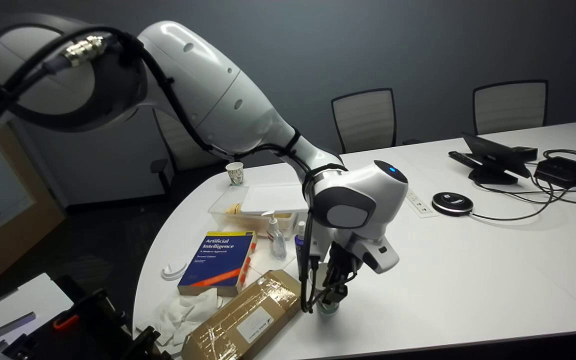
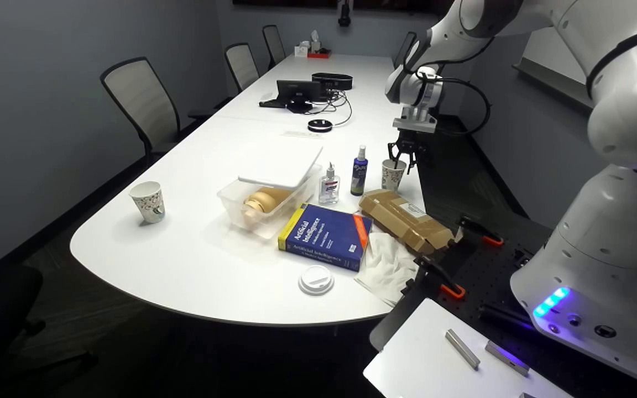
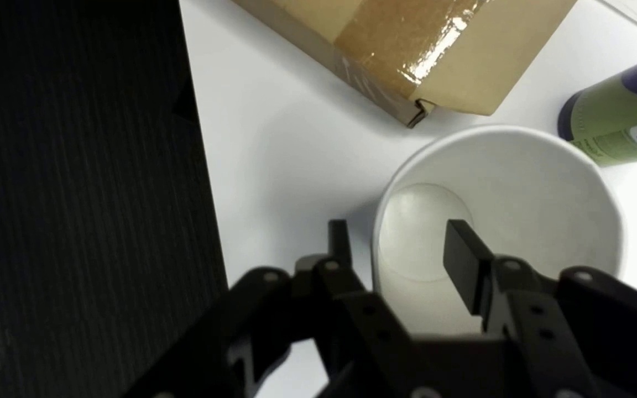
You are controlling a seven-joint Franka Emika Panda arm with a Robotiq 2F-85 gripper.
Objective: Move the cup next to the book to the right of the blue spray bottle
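Note:
The cup [image 2: 392, 178] is a whitish patterned paper cup, upright on the table beside the blue spray bottle [image 2: 359, 174]. In the wrist view the cup [image 3: 539, 182] is seen from above, its inside empty; the bottle [image 3: 622, 119] stands just beyond it. My gripper [image 3: 398, 237] is open at the cup's rim, one finger inside the cup and the other outside, with a gap at the wall. The gripper [image 2: 404, 164] also shows above the cup in an exterior view. In the exterior view where cables partly hide the cup [image 1: 327, 307], the dark blue book [image 1: 220, 260] lies flat.
A brown cardboard box [image 2: 407, 221] lies close to the cup. A sanitizer bottle [image 2: 329, 187], a plastic bin [image 2: 263, 213], a white cloth [image 2: 387, 265], a lid [image 2: 316, 280] and another cup [image 2: 148, 202] stand around. The table edge [image 3: 202, 143] is near the gripper.

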